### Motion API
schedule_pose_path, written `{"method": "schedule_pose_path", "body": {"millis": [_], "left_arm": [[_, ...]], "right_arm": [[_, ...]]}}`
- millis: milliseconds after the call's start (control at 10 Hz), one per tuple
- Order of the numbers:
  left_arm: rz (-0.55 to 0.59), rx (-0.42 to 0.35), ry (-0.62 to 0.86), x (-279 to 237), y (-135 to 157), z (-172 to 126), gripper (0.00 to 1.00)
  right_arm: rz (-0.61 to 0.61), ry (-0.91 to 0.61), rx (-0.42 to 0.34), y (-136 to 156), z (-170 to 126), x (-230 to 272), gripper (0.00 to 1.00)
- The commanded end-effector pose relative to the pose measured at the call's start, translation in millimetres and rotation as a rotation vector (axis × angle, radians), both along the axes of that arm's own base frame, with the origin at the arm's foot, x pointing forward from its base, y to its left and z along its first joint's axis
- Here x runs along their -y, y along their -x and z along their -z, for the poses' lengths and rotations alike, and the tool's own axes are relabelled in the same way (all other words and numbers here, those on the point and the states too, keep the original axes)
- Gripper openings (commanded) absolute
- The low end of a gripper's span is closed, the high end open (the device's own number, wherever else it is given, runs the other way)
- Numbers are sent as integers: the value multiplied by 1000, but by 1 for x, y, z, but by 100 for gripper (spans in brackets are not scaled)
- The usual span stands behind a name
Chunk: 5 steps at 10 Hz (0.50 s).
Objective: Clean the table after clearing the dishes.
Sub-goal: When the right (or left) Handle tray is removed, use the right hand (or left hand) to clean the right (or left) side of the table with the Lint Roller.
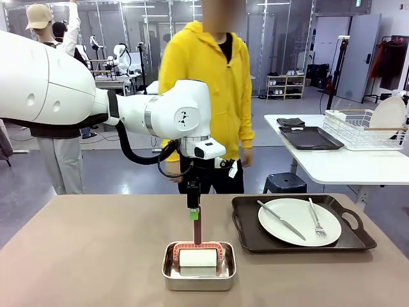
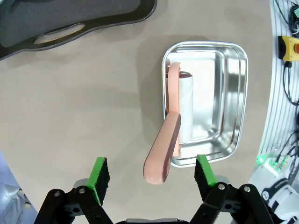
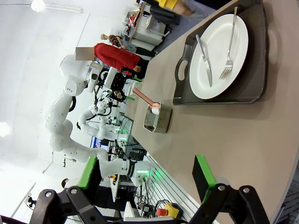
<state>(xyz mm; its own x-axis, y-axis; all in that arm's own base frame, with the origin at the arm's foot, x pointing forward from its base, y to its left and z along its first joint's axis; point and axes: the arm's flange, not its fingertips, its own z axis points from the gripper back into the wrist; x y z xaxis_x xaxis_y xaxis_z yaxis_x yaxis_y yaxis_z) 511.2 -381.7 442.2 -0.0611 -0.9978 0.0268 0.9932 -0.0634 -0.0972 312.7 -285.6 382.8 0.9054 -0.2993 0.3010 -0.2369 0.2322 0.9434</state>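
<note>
Left arm: reached in from the robot's left to the middle of the beige-brown tabletop (image 1: 96,256), wrist bent so the left end effector (image 1: 193,208) pointed straight down.
Left end effector: fingers spread, one either side of the pink lint roller handle (image 2: 163,149), not pinching it as far as I could see.
Roller: the white roll lay in the small rectangular steel pan (image 1: 167,276), with the handle sticking up.
Right end effector (image 3: 145,172): spread too, nothing between the pads, looking along the tabletop toward the tray.
Dishes: round white plate (image 1: 299,220) with silver knife (image 1: 281,220) and fork (image 1: 315,219) sat on the dark handled tray (image 1: 246,224), right of the pan, not touching it.
Room: the pan sat near the robot-side edge, with wide bare tabletop to its left.
Person: in a yellow hoodie (image 1: 204,83), stood at the far edge.
</note>
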Motion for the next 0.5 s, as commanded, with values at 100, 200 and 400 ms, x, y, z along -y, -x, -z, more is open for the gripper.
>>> {"method": "schedule_pose_path", "body": {"millis": [100, 200, 400], "left_arm": [[4, 6, -7, -1, 0, -2, 92], [4, 6, -7, -1, 0, -2, 92], [4, 6, -7, -1, 0, -2, 92]], "right_arm": [[-4, 2, 4, 4, -3, -1, 100], [-4, 2, 4, 4, -3, -1, 100], [-4, 2, 4, 4, -3, -1, 100]]}}
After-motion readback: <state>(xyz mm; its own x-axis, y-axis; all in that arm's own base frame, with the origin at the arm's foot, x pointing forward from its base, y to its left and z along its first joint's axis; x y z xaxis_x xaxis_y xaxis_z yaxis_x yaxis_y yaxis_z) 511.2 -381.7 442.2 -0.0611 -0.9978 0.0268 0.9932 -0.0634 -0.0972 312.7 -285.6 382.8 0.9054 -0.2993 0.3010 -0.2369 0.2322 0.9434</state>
